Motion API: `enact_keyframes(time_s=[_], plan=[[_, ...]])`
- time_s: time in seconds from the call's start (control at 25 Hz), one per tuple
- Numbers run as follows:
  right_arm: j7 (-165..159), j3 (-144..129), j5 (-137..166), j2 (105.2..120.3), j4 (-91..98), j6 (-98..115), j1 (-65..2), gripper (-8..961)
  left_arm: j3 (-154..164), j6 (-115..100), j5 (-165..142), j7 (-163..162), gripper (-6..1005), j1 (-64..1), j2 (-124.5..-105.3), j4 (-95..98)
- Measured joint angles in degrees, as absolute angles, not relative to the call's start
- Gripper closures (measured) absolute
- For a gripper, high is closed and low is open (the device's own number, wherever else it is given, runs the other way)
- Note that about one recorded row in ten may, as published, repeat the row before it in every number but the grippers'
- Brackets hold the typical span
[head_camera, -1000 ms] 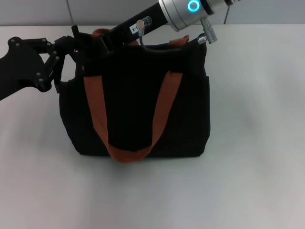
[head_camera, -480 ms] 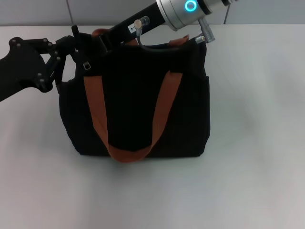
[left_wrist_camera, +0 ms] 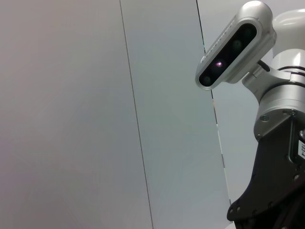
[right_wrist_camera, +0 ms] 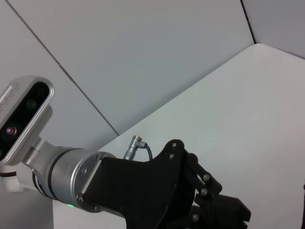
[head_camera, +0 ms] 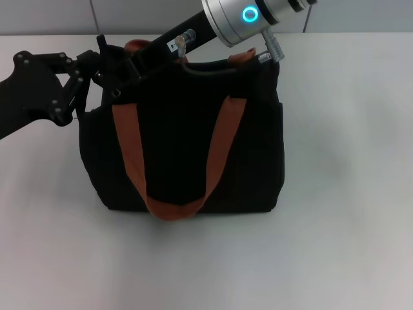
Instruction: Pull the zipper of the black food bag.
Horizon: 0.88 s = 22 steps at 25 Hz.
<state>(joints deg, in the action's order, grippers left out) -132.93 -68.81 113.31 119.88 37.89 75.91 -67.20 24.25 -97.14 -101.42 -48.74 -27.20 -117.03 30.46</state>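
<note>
Black food bag (head_camera: 184, 135) stands upright mid-table, front face toward the head camera, orange-brown handle strap (head_camera: 173, 168) hanging down in a U over that face; second strap (head_camera: 240, 57) just peeks above the far top edge. Right arm (head_camera: 248, 16) reaches in from the upper right, across the bag's top toward its left end; its silver wrist section with the lit cyan ring (head_camera: 249, 13) and a cable connector (head_camera: 270, 46) sit right over the top edge and block the zip track there. Right gripper (head_camera: 139, 57) is at the top left corner of the bag, black on black, so can't tell whether the jaws are apart or closed. Left gripper (head_camera: 106, 64) comes in from the left at the same corner, jaws closed. Zipper pull not discernible. Surface: plain white table (head_camera: 335, 213), light grey panelled wall (head_camera: 64, 16) behind. Left wrist view shows only wall panels (left_wrist_camera: 95, 114) and the right arm's camera housing (left_wrist_camera: 236, 50); right wrist view shows the left arm's black gripper linkage (right_wrist_camera: 190, 191) over the table.
</note>
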Motion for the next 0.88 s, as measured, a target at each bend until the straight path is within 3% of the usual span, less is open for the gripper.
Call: enact_keyframes(time_s=[0.56, 0.88], plan=[[-141.2, -70.0, 119.0, 119.59, 44.0, 75.2, -64.2, 955, 22.8, -97.2, -101.4, -49.0, 935, -26.8, -116.70, 30.2], [-151.6, -72.1, 126.2, 119.57, 55.1, 76.1, -57.3, 955, 22.7, -96.9, -101.4, -49.4, 933, -26.7, -116.60, 30.4]])
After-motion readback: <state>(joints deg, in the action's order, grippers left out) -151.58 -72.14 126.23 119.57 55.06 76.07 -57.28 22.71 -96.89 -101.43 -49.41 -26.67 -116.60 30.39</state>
